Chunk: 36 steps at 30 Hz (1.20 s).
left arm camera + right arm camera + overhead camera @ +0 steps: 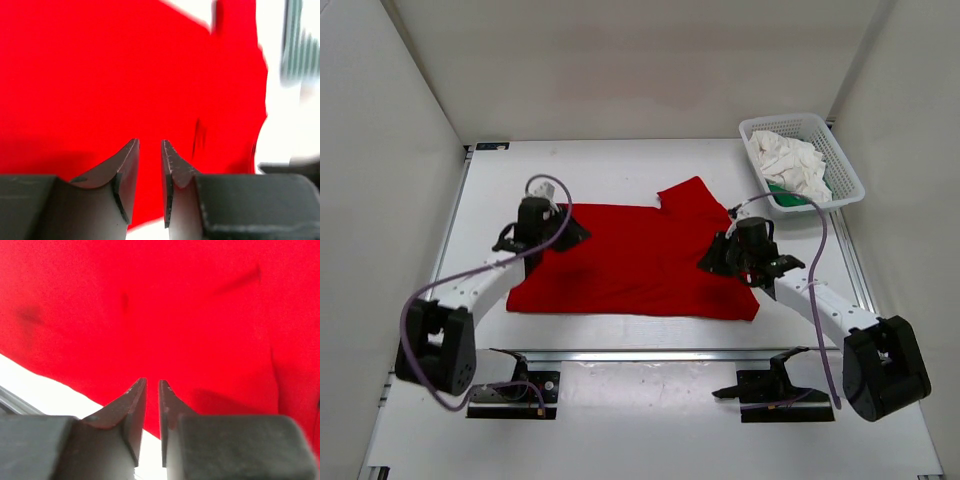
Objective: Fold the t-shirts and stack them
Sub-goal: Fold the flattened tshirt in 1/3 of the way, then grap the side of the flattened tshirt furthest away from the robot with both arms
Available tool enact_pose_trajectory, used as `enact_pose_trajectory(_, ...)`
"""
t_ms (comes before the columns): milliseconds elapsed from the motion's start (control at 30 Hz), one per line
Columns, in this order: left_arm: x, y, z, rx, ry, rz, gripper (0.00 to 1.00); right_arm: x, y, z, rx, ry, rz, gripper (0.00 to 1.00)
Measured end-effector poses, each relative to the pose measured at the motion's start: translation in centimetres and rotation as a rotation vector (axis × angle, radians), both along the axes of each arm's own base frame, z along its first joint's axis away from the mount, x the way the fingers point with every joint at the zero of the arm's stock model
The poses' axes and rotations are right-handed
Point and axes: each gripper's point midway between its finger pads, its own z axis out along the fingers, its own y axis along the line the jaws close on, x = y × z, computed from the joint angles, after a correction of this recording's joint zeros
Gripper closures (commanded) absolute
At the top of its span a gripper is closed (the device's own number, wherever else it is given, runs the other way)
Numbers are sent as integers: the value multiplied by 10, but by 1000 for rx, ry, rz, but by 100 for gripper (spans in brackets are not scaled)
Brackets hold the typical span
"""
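Left end effector (150, 141) and right end effector (152, 380), fingers slightly apart, empty, over red t-shirt (640, 262)

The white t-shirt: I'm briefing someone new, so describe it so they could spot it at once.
At the far right corner of the table sits a white mesh basket. The white t-shirt lies crumpled inside it, green cloth peeking out beside it. The red t-shirt, by contrast, lies spread on the table.
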Motion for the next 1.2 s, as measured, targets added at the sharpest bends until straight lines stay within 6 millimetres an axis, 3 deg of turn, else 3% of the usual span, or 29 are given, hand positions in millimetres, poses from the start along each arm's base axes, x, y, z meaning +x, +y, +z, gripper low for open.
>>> enact_pose_trajectory(67,42,17,14,3,-33,73,65,19,3,18,18,-55,2,90)
enact_pose_trajectory(133,78,37,15,25,-34,137,66,31,10,27,34,-86,23,91)
enact_pose_trajectory(233,123,74,-7,93,15,234,64,32,20,19,43,-70,61,90)
enact_pose_trajectory(333,145,108,-38,175,95,305,63,27,29,10,53,-46,103,90)
enact_pose_trajectory(500,163,158,-62,301,159,392,58,21,40,3,71,-36,155,89)
enact_pose_trajectory(667,182,186,-67,396,176,422,56,15,45,-4,90,-32,184,89)
enact_pose_trajectory(933,195,199,-86,498,226,394,53,10,48,-14,99,-5,201,89)
enact_pose_trajectory(1200,201,197,-81,541,229,357,50,7,56,-14,112,-5,218,89)
